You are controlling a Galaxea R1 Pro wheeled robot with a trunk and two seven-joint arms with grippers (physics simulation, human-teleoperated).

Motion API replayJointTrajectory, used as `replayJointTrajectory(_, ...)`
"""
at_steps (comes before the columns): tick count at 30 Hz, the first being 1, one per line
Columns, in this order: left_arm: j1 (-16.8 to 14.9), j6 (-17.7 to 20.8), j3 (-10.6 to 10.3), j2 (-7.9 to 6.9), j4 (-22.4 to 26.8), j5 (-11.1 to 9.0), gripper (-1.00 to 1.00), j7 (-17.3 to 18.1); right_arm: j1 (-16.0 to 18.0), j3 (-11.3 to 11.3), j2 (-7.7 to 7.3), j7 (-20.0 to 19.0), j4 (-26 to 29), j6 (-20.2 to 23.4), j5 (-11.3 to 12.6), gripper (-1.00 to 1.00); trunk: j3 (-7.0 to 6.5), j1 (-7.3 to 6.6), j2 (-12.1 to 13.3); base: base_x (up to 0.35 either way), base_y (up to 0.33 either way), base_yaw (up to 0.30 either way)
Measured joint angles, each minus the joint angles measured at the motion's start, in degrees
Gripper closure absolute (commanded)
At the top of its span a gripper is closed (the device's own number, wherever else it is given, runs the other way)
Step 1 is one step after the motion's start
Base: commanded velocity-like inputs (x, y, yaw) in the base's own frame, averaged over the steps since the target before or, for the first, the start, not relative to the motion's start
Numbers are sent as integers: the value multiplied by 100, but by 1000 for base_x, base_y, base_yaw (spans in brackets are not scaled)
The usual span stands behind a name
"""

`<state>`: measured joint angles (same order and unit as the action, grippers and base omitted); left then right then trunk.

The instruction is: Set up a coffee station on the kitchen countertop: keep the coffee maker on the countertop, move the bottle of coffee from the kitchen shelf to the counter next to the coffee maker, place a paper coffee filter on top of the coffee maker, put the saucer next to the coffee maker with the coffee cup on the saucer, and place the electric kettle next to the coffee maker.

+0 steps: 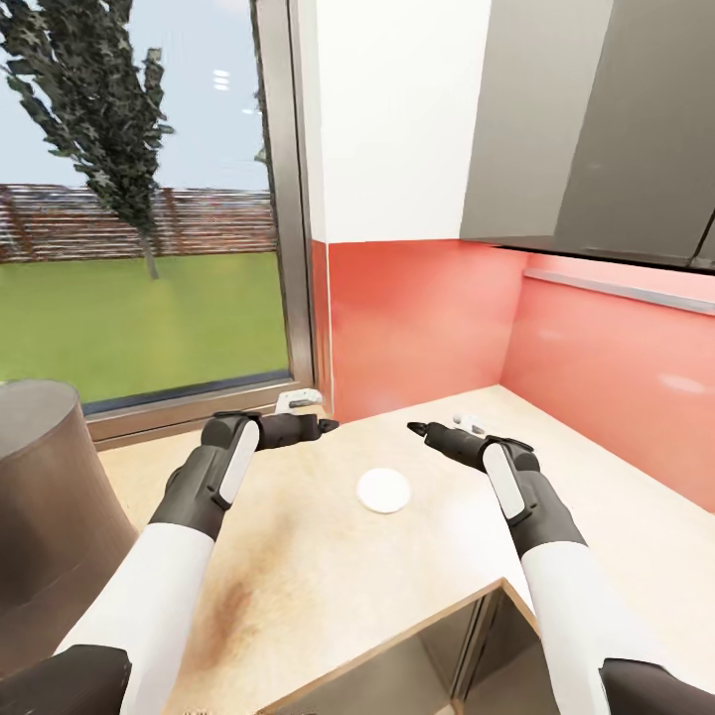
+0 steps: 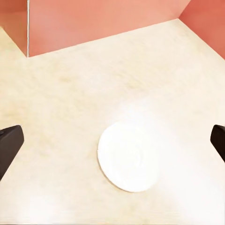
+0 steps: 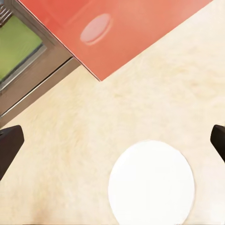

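Observation:
The saucer [image 1: 383, 491], a small flat white round plate, lies bare on the pale beige kitchen countertop [image 1: 298, 556] near the red backsplash corner. My left gripper [image 1: 324, 425] hovers just beyond it to its left and my right gripper [image 1: 421, 430] just beyond it to its right, both open and holding nothing. In both wrist views the saucer [image 2: 131, 157] [image 3: 151, 183] lies between widely spread dark fingertips [image 2: 9, 143] [image 3: 9, 143]. A small white object [image 1: 465, 421] peeks out behind the right gripper; I cannot tell what it is. The coffee maker, bottle of coffee, kettle and filter are out of view.
A window [image 1: 139, 248] runs along the left. A large dark brown rounded body [image 1: 40, 497] stands at the left edge. Grey wall cabinets [image 1: 596, 129] hang at the upper right. The counter's front edge drops to grey cabinets [image 1: 447, 645].

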<state>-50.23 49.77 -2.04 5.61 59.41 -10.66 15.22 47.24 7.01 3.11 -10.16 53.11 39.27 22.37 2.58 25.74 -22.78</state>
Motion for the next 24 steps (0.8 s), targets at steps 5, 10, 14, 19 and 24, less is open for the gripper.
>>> replayJointTrajectory(5,5,-14,-1,0,-2,-1,-100,0,-1,2,0,1,2,3,1,-100,0,0,0,0,-185,130)
replayJointTrajectory(10,56,-15,-3,20,-3,-4,-100,0,-1,2,-1,1,3,3,1,-100,0,0,0,0,-136,21)
replayJointTrajectory(14,69,-21,-1,75,-3,-3,-100,0,-1,1,-1,0,3,2,1,-100,0,0,0,0,-33,4)
replayJointTrajectory(19,72,-31,-3,112,-3,-3,-100,-8,-1,1,-1,0,2,2,1,-100,0,0,0,0,-5,24)
replayJointTrajectory(24,78,-32,-1,119,-2,-1,-100,-9,-1,7,0,0,-6,2,5,-100,0,0,0,5,-55,124)
